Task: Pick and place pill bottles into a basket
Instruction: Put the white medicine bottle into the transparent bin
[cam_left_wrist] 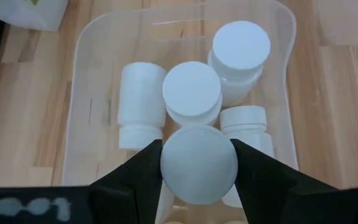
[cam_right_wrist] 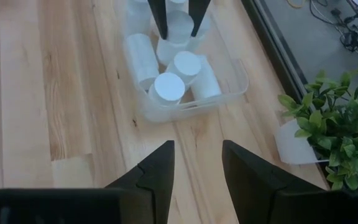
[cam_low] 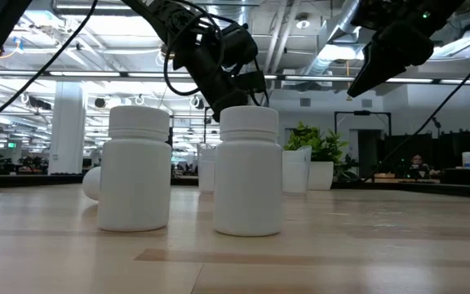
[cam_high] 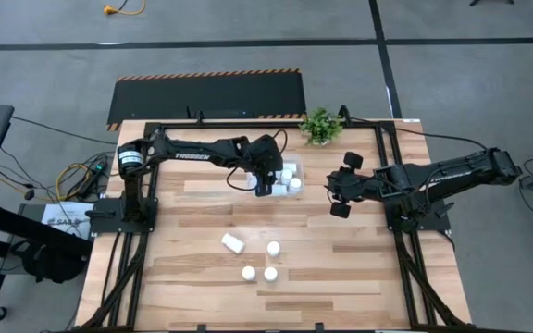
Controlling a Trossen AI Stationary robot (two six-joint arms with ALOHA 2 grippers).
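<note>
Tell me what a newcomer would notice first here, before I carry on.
The left pincer stands out first, shut on a white pill bottle directly over the clear basket, which already holds several bottles. Next come four loose bottles on the table nearer its front edge, one lying on its side. The right pincer hangs open beside the basket, near the potted plant.

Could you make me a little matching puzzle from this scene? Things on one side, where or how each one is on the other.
Things:
1. left gripper
2. right gripper
3. lying bottle
4. plant

States:
A. open, holding nothing
B. at the table's far edge
C. on its side on the bare table
D. shut on a bottle above the bin

Pairs: 1-D, 2-A, 3-C, 4-B
</note>
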